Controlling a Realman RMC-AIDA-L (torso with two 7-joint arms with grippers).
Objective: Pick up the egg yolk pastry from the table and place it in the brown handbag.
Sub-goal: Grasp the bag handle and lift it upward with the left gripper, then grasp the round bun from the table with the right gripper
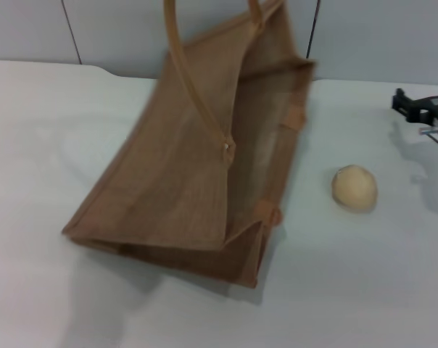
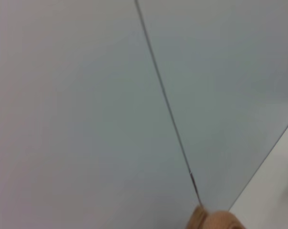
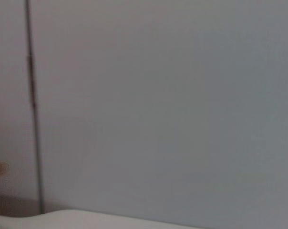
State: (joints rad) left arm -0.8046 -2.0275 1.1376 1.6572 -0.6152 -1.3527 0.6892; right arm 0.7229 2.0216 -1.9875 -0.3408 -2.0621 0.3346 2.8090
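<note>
Nowhere legible writing: egg yolk pastry [image 1: 354, 188] beside brown handbag [image 1: 204, 156].

brown handbag [image 1: 197, 152] handles cut off above, right gripper [image 1: 422, 110] mostly out of frame

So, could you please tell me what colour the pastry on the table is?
Pale beige-yellow; the egg yolk pastry shows best in the head view.

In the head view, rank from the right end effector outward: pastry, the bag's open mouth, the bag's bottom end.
1. egg yolk pastry, on the table just below the right end effector.
2. mouth of the brown handbag, centre.
3. bag's bottom end, far left.
</note>
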